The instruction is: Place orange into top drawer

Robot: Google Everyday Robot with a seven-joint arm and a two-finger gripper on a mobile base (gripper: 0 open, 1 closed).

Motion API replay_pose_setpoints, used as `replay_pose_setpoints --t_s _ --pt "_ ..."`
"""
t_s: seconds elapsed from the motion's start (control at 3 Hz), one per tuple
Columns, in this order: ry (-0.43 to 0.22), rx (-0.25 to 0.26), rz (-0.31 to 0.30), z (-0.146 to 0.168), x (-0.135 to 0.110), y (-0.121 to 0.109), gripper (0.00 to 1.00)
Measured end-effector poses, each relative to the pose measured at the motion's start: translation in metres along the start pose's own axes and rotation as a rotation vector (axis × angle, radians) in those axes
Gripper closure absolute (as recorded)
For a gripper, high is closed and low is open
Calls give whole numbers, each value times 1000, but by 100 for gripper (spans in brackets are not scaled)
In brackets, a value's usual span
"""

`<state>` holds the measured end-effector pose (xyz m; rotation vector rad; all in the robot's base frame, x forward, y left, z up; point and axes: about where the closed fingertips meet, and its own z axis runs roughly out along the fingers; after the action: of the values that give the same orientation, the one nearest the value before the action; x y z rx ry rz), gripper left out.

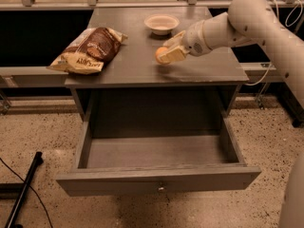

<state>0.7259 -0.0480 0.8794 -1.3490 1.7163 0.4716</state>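
Note:
The orange (160,53) is small and round, and sits between the fingers of my gripper (167,52) over the middle right of the grey cabinet top (142,68). The gripper is shut on the orange and holds it just above the surface. The pale arm reaches in from the upper right. The top drawer (159,180) is pulled fully open below the cabinet top. Its inside is empty and its small metal knob (161,188) faces the front.
A white bowl (161,23) stands at the back of the cabinet top, just behind the gripper. A brown chip bag (88,49) lies on the left of the top. A black pole (23,189) lies on the speckled floor at the left.

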Motion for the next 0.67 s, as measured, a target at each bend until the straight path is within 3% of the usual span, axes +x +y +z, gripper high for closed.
replay_pose_setpoints --t_s 0.33,0.67 --pt "-139 -30 -43 -30 -33 17 100" --pt "-137 4 -34 -72 -26 31 100"
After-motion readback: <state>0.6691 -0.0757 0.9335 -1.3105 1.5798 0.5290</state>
